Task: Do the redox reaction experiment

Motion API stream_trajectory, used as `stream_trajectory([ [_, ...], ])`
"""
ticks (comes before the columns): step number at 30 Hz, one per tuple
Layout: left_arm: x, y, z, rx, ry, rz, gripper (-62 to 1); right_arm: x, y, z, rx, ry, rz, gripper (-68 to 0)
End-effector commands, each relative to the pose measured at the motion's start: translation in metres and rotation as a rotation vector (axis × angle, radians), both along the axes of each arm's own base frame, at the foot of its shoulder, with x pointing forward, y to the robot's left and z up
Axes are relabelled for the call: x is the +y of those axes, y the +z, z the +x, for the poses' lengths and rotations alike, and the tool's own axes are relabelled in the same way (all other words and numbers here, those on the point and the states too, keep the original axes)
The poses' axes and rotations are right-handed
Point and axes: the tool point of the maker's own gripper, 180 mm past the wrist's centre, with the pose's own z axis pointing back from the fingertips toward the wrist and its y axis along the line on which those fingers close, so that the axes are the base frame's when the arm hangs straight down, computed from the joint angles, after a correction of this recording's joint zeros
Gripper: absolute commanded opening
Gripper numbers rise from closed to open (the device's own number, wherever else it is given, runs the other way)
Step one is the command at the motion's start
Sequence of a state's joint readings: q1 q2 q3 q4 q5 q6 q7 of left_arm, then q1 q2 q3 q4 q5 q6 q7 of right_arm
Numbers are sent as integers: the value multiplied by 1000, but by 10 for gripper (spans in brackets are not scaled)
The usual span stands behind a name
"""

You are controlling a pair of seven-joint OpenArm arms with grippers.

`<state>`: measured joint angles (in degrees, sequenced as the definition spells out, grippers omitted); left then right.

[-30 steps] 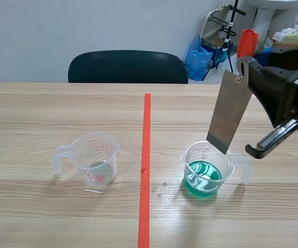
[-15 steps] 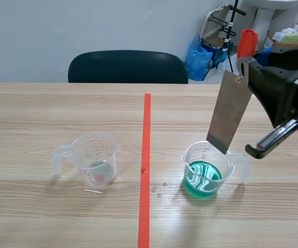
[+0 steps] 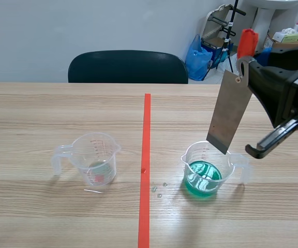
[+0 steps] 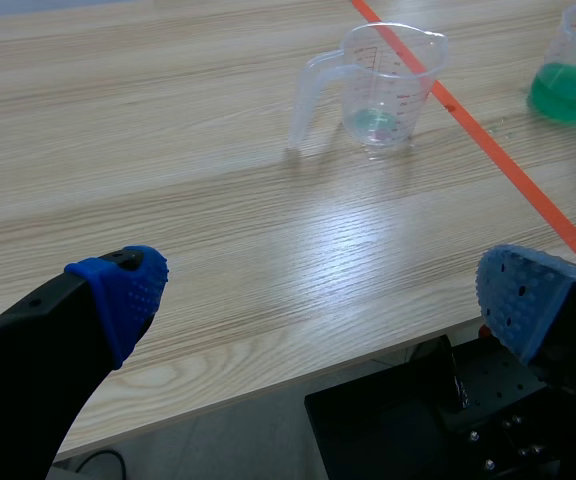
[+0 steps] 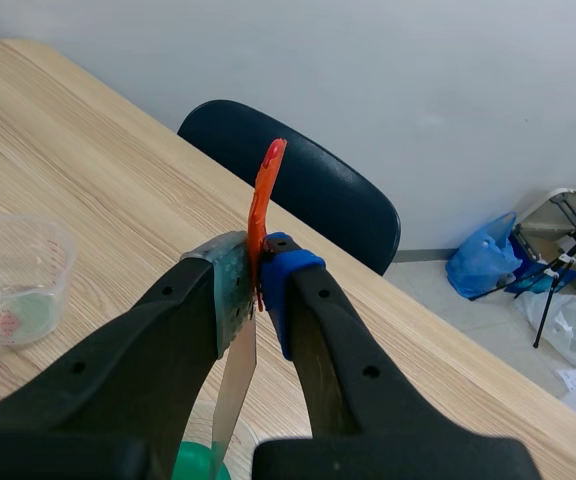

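Your right gripper (image 5: 258, 276) is clamped on the metal plate (image 3: 229, 111), whose low corner hangs over the green beaker (image 3: 206, 173) at its one-o'clock rim. This looks like the dipping step: lower the plate toward seven o'clock into the liquid. Your left gripper (image 4: 320, 295) stands apart, holding nothing.

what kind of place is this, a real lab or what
Probably an ordinary room serving as a makeshift lab: a plain wooden table, a black chair behind it, a blue bag by the wall. The gear is just a plastic cup of green liquid, a second cup and a metal sheet.
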<state>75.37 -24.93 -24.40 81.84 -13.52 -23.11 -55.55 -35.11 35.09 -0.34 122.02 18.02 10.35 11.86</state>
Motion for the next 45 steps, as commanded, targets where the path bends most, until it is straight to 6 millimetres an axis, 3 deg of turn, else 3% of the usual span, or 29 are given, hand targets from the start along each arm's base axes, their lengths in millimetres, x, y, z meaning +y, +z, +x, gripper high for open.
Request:
stream_trajectory([
  [1, 0, 3, 1, -15, 6, -8, 14, 2, 13, 0, -39, 12, 11, -662],
  [17, 0, 4, 1, -16, 6, -8, 14, 2, 13, 0, -39, 12, 11, -662],
  [22, 1, 12, 4, -62, 13, -25, 14, 2, 13, 0, -39, 12, 11, -662],
  [23, 1, 15, 4, -77, 12, -30, 0, 2, 12, 0, -38, 12, 11, -662],
  [24, 0, 18, 5, -92, 12, -34, -56, 2, 12, 0, -36, 11, 9, -662],
  [30, -1, 22, 11, -107, -34, -35, -482, 2, 12, 0, -36, 11, 9, -662],
  [32, -3, 23, 18, -120, -64, -46, -564, 2, 12, 0, -36, 11, 9, -662],
  [37, -17, 24, 55, -132, -204, -109, -571, 2, 12, 0, -35, 11, 8, -662],
  [45, -54, 16, 131, -120, -360, -160, -583, 2, 12, 0, -35, 10, 8, -662],
])
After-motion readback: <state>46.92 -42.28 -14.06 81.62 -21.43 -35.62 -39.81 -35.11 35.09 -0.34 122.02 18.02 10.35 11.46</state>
